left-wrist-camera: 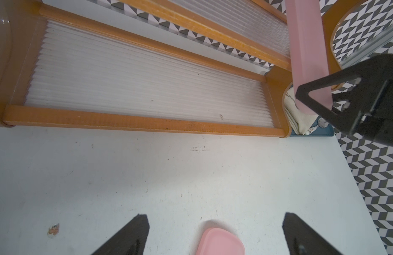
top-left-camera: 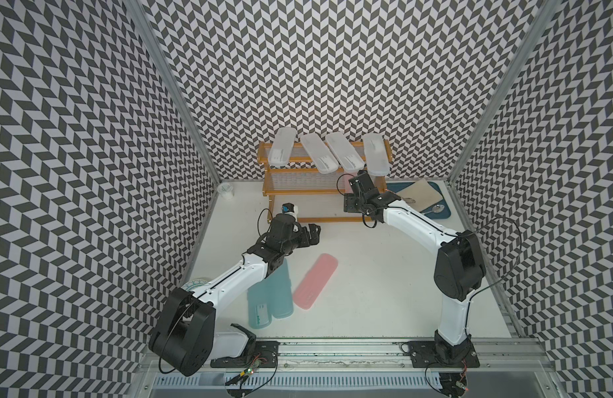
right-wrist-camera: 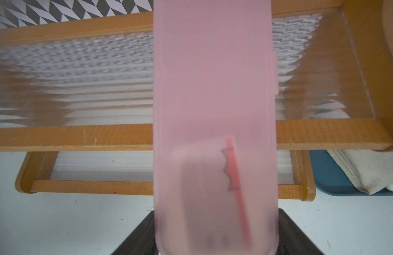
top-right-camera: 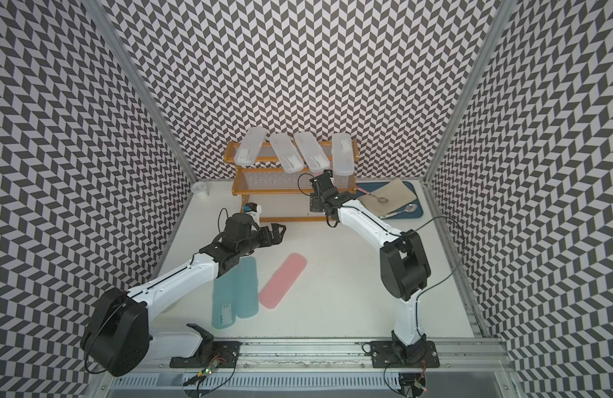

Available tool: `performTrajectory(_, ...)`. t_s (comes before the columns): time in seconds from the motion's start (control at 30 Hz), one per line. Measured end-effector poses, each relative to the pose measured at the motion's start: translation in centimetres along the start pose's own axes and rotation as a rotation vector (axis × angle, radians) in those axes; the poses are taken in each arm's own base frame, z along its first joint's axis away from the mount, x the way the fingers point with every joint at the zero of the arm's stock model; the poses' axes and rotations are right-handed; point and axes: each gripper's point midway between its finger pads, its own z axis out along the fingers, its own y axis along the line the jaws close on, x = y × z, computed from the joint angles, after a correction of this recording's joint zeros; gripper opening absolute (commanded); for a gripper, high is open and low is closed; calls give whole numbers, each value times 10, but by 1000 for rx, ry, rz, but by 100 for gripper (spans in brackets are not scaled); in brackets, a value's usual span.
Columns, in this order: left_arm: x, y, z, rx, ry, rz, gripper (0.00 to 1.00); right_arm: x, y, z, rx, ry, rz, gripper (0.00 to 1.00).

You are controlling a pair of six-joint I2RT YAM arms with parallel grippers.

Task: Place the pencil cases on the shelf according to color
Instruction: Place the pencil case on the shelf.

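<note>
The orange-brown shelf (top-left-camera: 319,219) stands at the back, with several frosted white pencil cases (top-left-camera: 318,152) leaning on its top tier. My right gripper (right-wrist-camera: 215,234) is shut on a pink pencil case (right-wrist-camera: 213,99) and holds it over the right end of the middle tier (top-right-camera: 324,173). A second pink case (top-left-camera: 315,281) lies flat on the table. Beside it on the left lie two teal-blue cases (top-left-camera: 280,293), partly under my left arm. My left gripper (top-left-camera: 313,231) hangs open and empty just beyond the far end of the lying pink case (left-wrist-camera: 220,241).
A blue tray (top-left-camera: 443,196) with beige cloth and spoons sits right of the shelf, close to my right arm. A small white cup (top-left-camera: 226,190) stands back left. A small white-and-blue part of my left wrist shows in front of the shelf's left front corner.
</note>
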Motion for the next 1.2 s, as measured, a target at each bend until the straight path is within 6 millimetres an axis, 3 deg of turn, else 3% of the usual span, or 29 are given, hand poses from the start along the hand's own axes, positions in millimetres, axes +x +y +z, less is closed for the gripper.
performTrajectory(0.17, 0, -5, 0, 25, 6, 1, 100, -6, 4, 3, -2, -6, 6, 86)
performTrajectory(0.67, 6, -9, 2, 55, 34, 0, 100, 1, 5, 0, -18, 30, 33, 97)
performTrajectory(1.0, 12, -8, 4, 56, 61, 17, 100, 9, -2, -37, -75, 30, 68, 98)
performTrajectory(1.2, 17, -4, 5, 37, 78, 11, 100, 36, -14, -53, -106, 38, 88, 96)
